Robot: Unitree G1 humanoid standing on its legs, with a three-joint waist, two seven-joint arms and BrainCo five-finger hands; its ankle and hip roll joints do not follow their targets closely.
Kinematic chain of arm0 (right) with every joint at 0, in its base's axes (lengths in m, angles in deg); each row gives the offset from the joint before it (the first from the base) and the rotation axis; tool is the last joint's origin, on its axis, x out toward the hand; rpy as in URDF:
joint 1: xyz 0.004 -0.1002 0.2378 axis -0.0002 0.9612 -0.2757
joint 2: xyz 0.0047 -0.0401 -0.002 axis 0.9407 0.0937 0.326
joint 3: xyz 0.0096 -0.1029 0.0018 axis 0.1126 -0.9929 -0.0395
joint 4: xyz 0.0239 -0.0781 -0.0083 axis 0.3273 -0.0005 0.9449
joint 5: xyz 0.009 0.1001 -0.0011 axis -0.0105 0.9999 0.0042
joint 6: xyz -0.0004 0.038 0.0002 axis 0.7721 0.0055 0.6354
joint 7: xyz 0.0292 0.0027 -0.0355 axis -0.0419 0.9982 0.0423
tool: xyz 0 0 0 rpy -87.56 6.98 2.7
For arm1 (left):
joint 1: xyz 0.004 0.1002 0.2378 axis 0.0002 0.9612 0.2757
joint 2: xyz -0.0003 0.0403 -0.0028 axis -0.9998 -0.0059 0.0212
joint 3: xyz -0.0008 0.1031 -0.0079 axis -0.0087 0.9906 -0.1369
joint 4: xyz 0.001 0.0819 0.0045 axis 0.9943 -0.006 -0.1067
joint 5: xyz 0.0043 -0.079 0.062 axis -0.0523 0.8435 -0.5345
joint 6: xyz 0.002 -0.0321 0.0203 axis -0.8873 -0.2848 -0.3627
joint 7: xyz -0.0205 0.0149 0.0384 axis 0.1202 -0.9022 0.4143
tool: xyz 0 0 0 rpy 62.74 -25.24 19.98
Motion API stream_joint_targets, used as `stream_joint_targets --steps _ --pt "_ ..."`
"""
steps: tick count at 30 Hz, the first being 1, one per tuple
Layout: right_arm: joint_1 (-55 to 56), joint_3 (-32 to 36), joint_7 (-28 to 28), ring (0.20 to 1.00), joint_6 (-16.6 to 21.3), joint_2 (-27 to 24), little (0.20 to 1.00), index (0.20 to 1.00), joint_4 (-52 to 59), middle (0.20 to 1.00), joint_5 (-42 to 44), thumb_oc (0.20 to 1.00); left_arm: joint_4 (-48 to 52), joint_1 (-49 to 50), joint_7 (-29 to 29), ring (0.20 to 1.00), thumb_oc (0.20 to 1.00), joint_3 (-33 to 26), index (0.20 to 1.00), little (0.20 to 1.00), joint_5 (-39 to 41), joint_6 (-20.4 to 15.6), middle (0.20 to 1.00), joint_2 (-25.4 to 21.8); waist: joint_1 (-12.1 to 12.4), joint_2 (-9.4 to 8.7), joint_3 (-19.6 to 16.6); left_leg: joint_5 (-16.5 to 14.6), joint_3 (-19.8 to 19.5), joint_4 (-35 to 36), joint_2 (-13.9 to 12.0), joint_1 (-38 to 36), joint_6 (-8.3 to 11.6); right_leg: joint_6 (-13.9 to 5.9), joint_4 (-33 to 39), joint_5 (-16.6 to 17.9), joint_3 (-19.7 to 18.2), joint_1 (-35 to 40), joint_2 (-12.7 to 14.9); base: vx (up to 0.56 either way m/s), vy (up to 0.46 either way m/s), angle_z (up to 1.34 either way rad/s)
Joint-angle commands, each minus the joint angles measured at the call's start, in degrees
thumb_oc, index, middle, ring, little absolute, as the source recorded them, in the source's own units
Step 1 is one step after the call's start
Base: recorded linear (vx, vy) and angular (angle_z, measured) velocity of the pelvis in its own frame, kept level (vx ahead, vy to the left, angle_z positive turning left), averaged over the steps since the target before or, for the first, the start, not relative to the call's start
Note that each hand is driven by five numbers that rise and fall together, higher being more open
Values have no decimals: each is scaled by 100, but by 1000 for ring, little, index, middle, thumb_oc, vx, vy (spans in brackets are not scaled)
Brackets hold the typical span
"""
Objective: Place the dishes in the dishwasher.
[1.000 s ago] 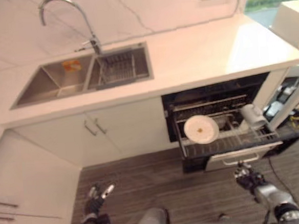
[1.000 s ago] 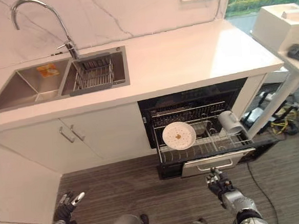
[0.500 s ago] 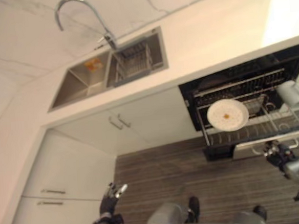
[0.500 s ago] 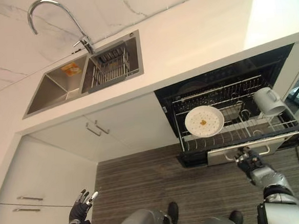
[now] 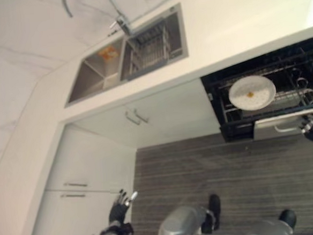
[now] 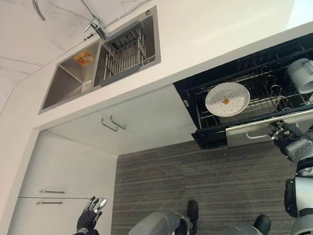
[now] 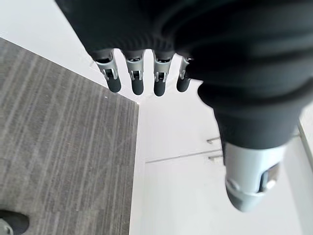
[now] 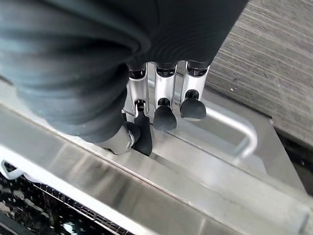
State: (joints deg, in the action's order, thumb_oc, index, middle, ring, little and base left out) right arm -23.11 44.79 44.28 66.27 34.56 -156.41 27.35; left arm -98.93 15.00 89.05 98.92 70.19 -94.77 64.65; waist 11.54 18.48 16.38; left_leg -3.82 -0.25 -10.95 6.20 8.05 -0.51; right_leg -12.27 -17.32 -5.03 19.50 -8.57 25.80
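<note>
The dishwasher drawer (image 6: pixel 254 132) stands pulled out under the counter. A white plate (image 6: pixel 228 99) with a brown speck stands on edge in its wire rack, and a white mug (image 6: pixel 305 76) lies at the rack's right end. My right hand (image 6: pixel 285 135) is at the steel drawer front, fingers (image 8: pixel 164 115) curled round the right part of the bar handle (image 8: pixel 239 129) with the thumb below. My left hand (image 6: pixel 90 211) hangs low by the white cabinets, fingers (image 7: pixel 142 73) straight and holding nothing.
A double steel sink (image 6: pixel 68 83) with a wire basket (image 6: pixel 124 54) and a curved faucet (image 6: pixel 93 22) sits in the white counter (image 6: pixel 220 32). White cabinet doors (image 6: pixel 140 118) run below it. Grey striped floor (image 6: pixel 215 183) lies in front.
The camera has swung, shifting the whole scene. My right hand has moved from just short of the drawer front onto its handle. The left hand stays low and open.
</note>
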Motion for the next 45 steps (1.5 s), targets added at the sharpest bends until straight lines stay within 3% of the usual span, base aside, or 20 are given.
stream_joint_targets --steps 1,4,9,11,19,20,23,24,25,26,28,32,36,38,39,41,42,43,45 --pt "-1283 -455 231 200 183 -340 200 200 168 200 -257 200 248 -73 -46 1000 1000 -48 1000 1000 26 -6 1000 -514 242 55 64 82 68 -624 -353 660 531 159 13 465 -99 -322 -152 34 -27 9" --pt "-2043 -919 123 200 274 -671 200 200 74 200 -608 200 259 43 -83 1000 1000 -209 1000 1000 -4 152 1000 -691 351 208 146 153 -24 -624 -293 916 548 158 13 444 -184 -571 -163 7 -73 15" --pt "-3248 -1757 -76 200 400 -871 200 200 46 200 -1002 200 -147 146 -429 1000 1000 -640 1000 1000 -328 312 1000 -782 456 270 269 238 -106 -624 -300 1300 573 141 13 421 -359 -1040 -233 -6 -107 8" --pt "-4108 -2408 -43 200 434 -825 200 200 15 200 -1314 200 -424 148 -630 1000 1000 -785 1000 1000 -574 395 1000 -754 511 240 332 288 -150 -624 -375 1515 601 166 13 437 -458 -1350 -303 15 -88 -2" --pt "-4806 -2943 204 200 733 -824 200 200 44 200 -1610 200 -387 184 -763 1000 1000 -877 1000 1000 -631 528 1000 -986 582 139 415 351 -260 -624 -481 1782 606 195 13 503 -515 -1693 -420 25 -86 -5" --pt "-4858 -3005 258 200 748 -805 200 200 46 200 -1671 200 -403 192 -799 1000 1000 -865 1000 1000 -648 515 1000 -993 598 109 383 228 -295 -624 -485 1721 630 144 13 355 -573 -1647 -441 118 -45 -2" --pt "-4922 -3127 297 200 909 -721 200 200 49 200 -1829 200 -374 191 -830 1000 1000 -841 1000 1000 -682 507 1000 -1019 611 98 397 224 -291 -624 -523 1742 634 156 13 368 -576 -1701 -461 14 -17 -5" --pt "-4926 -3134 308 200 919 -722 200 200 55 200 -1836 200 -361 192 -827 1000 1000 -840 1000 1000 -675 512 1000 -1026 599 120 430 342 -261 -624 -531 1807 609 216 13 512 -523 -1765 -455 -5 -24 -6" --pt "-5012 -3218 276 200 981 -677 200 200 145 200 -1754 200 -262 170 -782 1000 1000 -843 1000 1000 -632 616 1000 -1085 608 80 412 219 -288 -624 -540 1766 630 161 13 368 -596 -1732 -478 -110 -24 -7" --pt "-5040 -3217 262 200 1123 -666 200 200 220 200 -1719 200 -199 171 -768 1000 1000 -854 1000 1000 -612 667 1000 -1130 597 95 450 353 -270 -624 -557 1855 606 224 13 518 -548 -1807 -479 73 -68 -2" --pt "-5120 -3225 231 200 1385 -622 200 200 362 200 -1624 200 -111 196 -782 1000 1000 -838 1000 1000 -613 754 1000 -1198 617 72 435 237 -318 -624 -563 1804 631 163 13 371 -605 -1754 -504 14 -49 -7" --pt "-5193 -3273 173 200 1922 -497 200 200 667 200 -1697 200 -112 234 -801 1000 1000 -807 1000 1000 -693 703 1000 -1253 619 68 446 356 -274 -624 -597 1875 615 225 13 519 -492 -1810 -509 -100 -9 -5" --pt "-5212 -3313 172 200 2666 -451 200 200 948 200 -1713 200 -12 257 -805 1000 1000 -850 1000 1000 -606 785 1000 -1353 651 10 353 205 -234 -624 -637 1776 659 147 13 340 -457 -1679 -509 -11 -2 -6" --pt "-5239 -3290 181 200 2966 -456 200 200 1030 200 -1815 200 18 296 -815 1000 1000 -851 1000 1000 -559 798 1000 -1379 663 18 316 206 -217 -624 -649 1759 673 144 13 324 -425 -1639 -502 -69 19 -7" --pt "-5232 -3289 61 200 3288 -470 200 200 1158 200 -2065 200 16 316 -850 1000 1000 -871 1000 1000 -546 823 1000 -1386 669 -3 284 209 -205 -624 -647 1751 671 122 13 336 -415 -1627 -495 -111 16 -1" --pt "-5126 -3402 -25 200 3453 -467 200 200 1326 200 -2320 200 -45 341 -991 1000 1000 -912 1000 1000 -594 753 1000 -1393 675 -51 257 196 -192 -624 -653 1711 667 117 13 345 -402 -1585 -510 -127 -19 4" --pt "-4951 -3528 -108 548 3482 -448 548 548 1452 548 -2426 548 -120 330 -1103 1000 1000 -956 1000 1000 -628 618 1000 -1377 675 -131 246 194 -181 -624 -676 1690 674 129 13 340 -362 -1539 -541 -162 -64 5" --pt "-4698 -3596 -177 1000 3542 -428 1000 1000 1602 1000 -2463 1000 -151 304 -1138 1000 1000 -953 1000 1000 -613 480 1000 -1341 664 -207 236 186 -153 -624 -709 1661 682 137 13 335 -320 -1490 -570 -165 -76 5" --pt "-4299 -3552 -189 1000 3496 -441 1000 1000 1887 1000 -2780 1000 -72 294 -1199 1000 1000 -989 1000 1000 -601 335 1000 -1362 639 -325 243 159 -118 -624 -760 1600 677 137 13 338 -273 -1408 -601 -133 -79 2"
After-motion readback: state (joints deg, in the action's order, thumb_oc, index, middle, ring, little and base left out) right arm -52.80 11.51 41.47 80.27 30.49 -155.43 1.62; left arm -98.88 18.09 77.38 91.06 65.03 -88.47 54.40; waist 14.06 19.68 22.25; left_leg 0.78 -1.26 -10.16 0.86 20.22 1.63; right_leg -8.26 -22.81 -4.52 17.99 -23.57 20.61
